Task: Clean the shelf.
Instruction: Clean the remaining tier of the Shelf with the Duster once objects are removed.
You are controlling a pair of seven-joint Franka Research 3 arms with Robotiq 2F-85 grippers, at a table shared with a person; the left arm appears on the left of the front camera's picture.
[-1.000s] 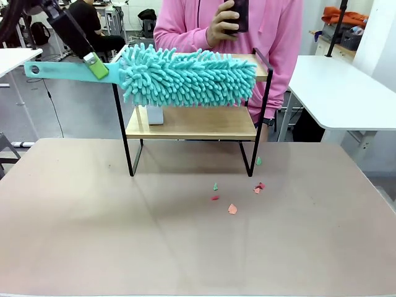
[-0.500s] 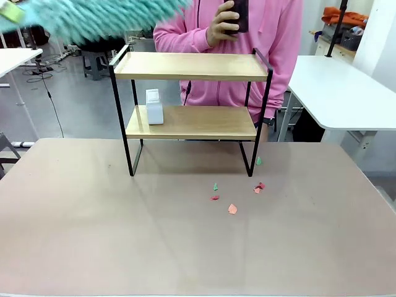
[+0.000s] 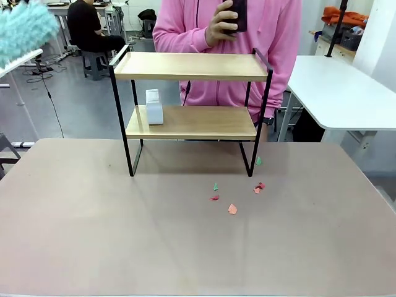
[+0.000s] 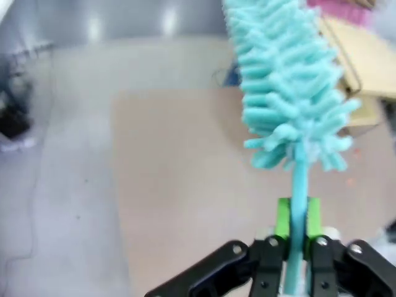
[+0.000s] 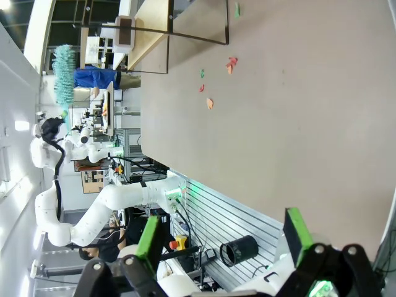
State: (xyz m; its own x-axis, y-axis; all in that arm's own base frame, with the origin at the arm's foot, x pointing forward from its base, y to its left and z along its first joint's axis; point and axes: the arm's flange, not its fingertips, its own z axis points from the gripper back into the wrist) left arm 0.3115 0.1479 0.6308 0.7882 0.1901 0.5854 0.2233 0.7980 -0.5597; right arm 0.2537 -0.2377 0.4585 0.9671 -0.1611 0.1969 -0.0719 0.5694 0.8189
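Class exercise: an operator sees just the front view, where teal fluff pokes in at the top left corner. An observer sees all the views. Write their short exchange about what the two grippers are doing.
Operator: What is that teal fluff in my top left corner?
Observer: It is the head of a duster. In the left wrist view, the left gripper is shut on its handle.
Operator: And the right gripper?
Observer: In the right wrist view, the right gripper is open with nothing between its fingers. It looks out over the table.
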